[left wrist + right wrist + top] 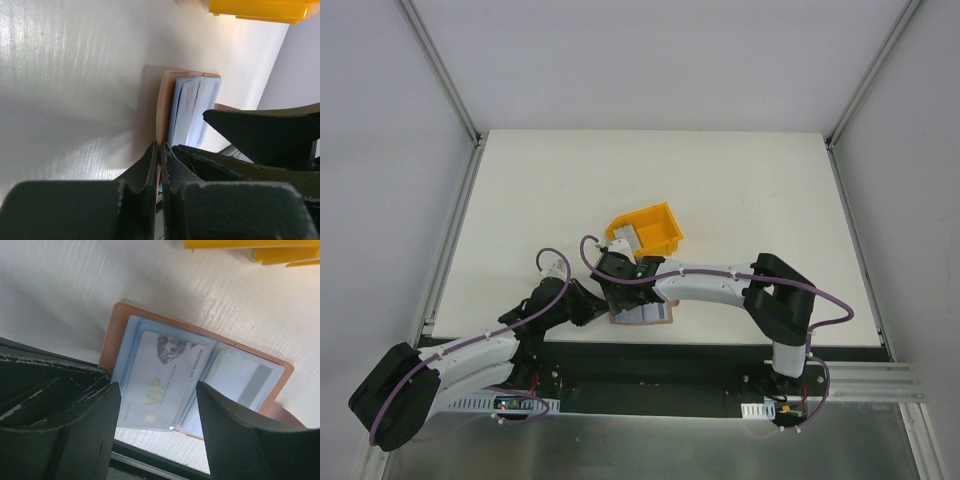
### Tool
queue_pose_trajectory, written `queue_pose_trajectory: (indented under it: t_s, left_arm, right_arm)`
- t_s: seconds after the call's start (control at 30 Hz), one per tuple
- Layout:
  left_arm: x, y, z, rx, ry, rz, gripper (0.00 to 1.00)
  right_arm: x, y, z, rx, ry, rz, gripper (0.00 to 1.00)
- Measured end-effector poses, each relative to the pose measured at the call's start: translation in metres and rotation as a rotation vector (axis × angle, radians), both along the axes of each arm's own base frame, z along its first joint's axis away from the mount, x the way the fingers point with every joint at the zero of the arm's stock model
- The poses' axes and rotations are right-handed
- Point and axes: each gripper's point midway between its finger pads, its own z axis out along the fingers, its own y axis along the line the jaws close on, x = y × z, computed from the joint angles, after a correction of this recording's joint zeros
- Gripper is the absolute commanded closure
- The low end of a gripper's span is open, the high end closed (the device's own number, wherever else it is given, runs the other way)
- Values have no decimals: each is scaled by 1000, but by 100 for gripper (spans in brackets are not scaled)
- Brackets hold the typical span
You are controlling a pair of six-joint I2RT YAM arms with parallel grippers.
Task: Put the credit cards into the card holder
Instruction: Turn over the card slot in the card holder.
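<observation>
Open flat on the white table (740,180), right at its near edge and a little left of centre: the card holder (642,316). Brown stitched rim outside, clear sleeves inside, small tab clasp (286,416) poking out from the right side.

On the left half, among the sleeves, the VIP card (160,377), pale with dark lettering and slightly askew. Hard to tell whether fully seated in a sleeve or only resting on one. On the right half, the striped card (247,380), pale with a grey band, under clear plastic.

Clamped tight on the left edge of the card holder: the left gripper (159,152), jaws pressed together with no gap, the brown rim running straight into the seam between them. Reaching in low from the near left.

Spread wide above the VIP card: the right gripper (157,390), one finger (95,425) on the left and the other on the right, nothing pinched between them. Whether touching the card or just clear of it, cannot tell. Stretched across from the right arm's base at the near right, wrist over the card holder.

Just beyond, further from the near edge and apart from the card holder: a yellow bin (668,236), with pale grey flat pieces (624,236) standing at its left end, too small to make out further.
</observation>
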Motion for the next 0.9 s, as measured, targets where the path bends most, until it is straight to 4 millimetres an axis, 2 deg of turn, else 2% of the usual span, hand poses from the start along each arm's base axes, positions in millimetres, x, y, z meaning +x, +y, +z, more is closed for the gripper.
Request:
queue_pose_trajectory:
  t_s: [0.6, 0.9]
  left_arm:
    - [0, -1, 2, -3, -8, -2, 100]
    - [-2, 1, -2, 7, 3, -1, 100]
  right_arm:
    - [1, -1, -3, -7, 3, -3, 34]
    - [1, -8, -10, -45, 3, -11, 37]
